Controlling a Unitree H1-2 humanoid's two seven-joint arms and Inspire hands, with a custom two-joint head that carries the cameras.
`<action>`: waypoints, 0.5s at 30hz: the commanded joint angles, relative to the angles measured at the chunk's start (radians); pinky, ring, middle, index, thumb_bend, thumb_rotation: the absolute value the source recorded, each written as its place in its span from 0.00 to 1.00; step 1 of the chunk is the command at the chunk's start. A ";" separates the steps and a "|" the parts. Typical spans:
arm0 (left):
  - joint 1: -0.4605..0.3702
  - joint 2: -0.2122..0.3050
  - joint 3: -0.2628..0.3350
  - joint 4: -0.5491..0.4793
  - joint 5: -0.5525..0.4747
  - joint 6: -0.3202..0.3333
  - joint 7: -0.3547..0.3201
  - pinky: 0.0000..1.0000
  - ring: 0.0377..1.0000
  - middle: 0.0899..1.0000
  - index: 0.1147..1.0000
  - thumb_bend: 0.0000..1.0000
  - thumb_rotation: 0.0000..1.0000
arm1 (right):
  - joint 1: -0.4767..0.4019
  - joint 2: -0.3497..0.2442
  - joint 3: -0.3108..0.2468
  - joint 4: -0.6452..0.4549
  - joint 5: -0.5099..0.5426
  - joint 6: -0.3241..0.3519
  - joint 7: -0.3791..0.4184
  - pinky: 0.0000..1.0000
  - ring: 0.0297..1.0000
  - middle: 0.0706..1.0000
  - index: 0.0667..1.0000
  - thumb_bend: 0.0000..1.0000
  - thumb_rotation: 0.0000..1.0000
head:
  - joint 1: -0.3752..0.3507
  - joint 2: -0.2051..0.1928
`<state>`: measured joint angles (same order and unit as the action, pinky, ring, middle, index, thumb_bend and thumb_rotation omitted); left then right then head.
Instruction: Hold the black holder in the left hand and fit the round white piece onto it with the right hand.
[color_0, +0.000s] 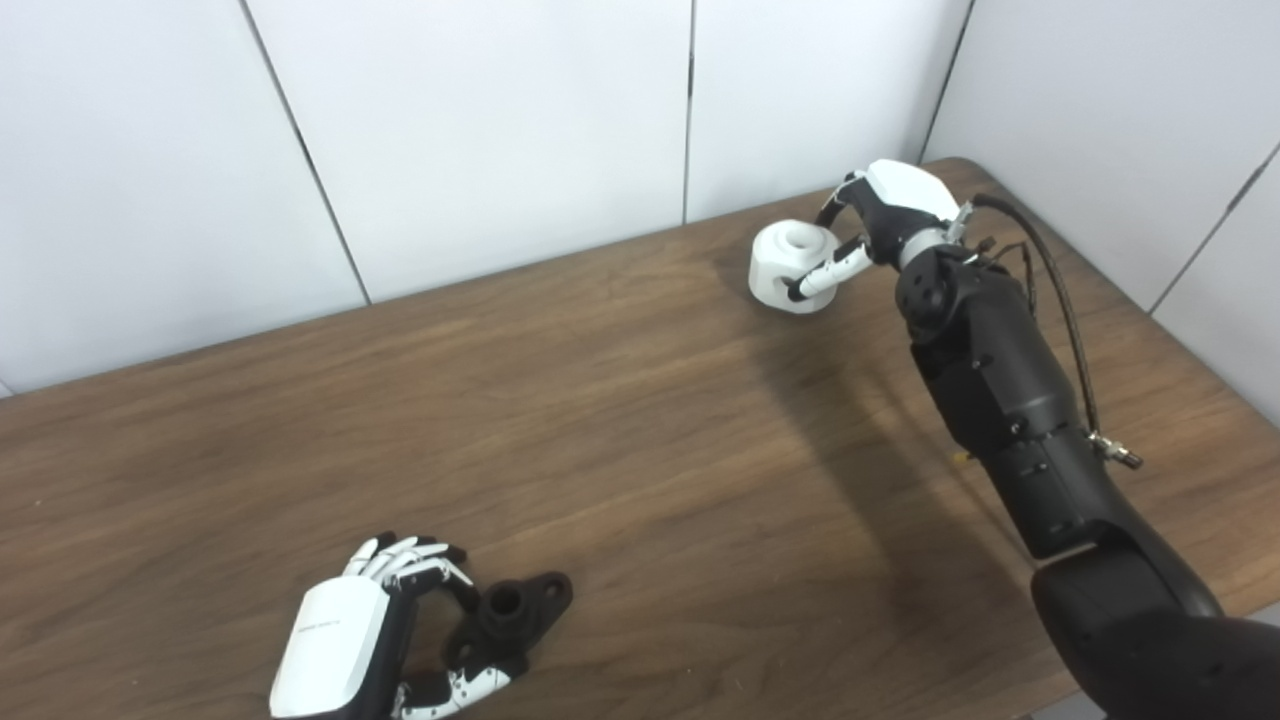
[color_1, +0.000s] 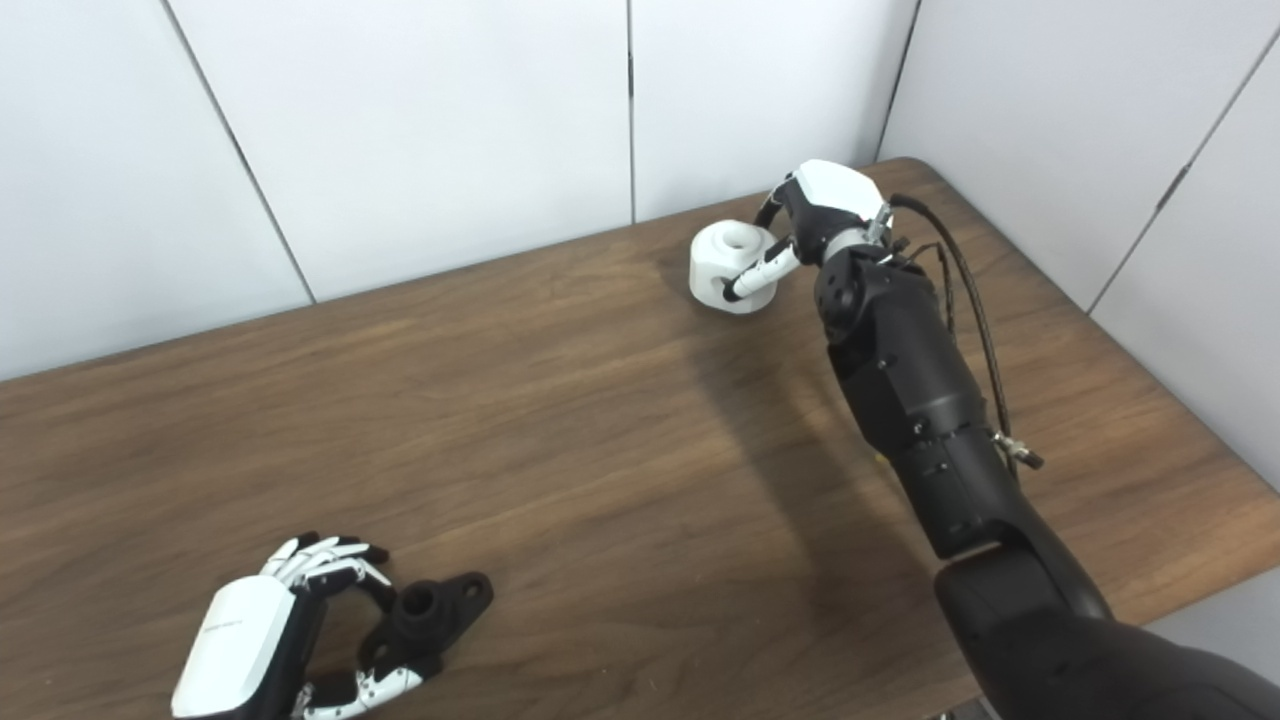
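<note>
Right hand (color_0: 885, 225) far across table (color_0: 640, 420), fingers wrapped round the round white piece (color_0: 793, 265). Left hand (color_0: 370, 625) curled on black holder (color_0: 510, 615), near edge.

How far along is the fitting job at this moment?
Early stage. Each robot hand is at its part: the left robot hand curls around the black holder at the near table edge, and the right robot hand closes on the round white piece far across the table. Left: lifting both, bringing them together, and fitting the piece on.
</note>
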<state>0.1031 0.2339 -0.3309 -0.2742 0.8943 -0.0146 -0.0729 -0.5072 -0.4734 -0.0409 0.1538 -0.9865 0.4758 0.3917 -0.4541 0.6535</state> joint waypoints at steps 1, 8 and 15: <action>0.000 0.008 0.008 -0.008 0.011 0.010 -0.010 0.91 0.81 0.72 0.42 0.52 0.04 | -0.040 -0.028 -0.006 -0.019 -0.005 -0.006 -0.024 1.00 1.00 0.95 0.64 0.90 0.32 | -0.001 0.001; -0.001 0.007 0.008 -0.005 0.012 0.009 -0.007 0.91 0.81 0.72 0.42 0.52 0.04 | -0.038 -0.030 -0.002 -0.015 -0.008 -0.006 -0.026 1.00 1.00 0.95 0.64 0.90 0.32 | 0.001 0.000; -0.001 0.009 0.008 -0.006 0.010 0.007 -0.008 0.91 0.81 0.72 0.42 0.52 0.04 | -0.034 -0.032 0.001 -0.016 -0.005 -0.006 -0.026 1.00 1.00 0.94 0.65 0.89 0.31 | 0.000 0.001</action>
<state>0.1031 0.2339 -0.3301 -0.2742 0.8944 -0.0152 -0.0728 -0.5058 -0.4735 -0.0365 0.1569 -0.9868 0.4758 0.3916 -0.4525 0.6535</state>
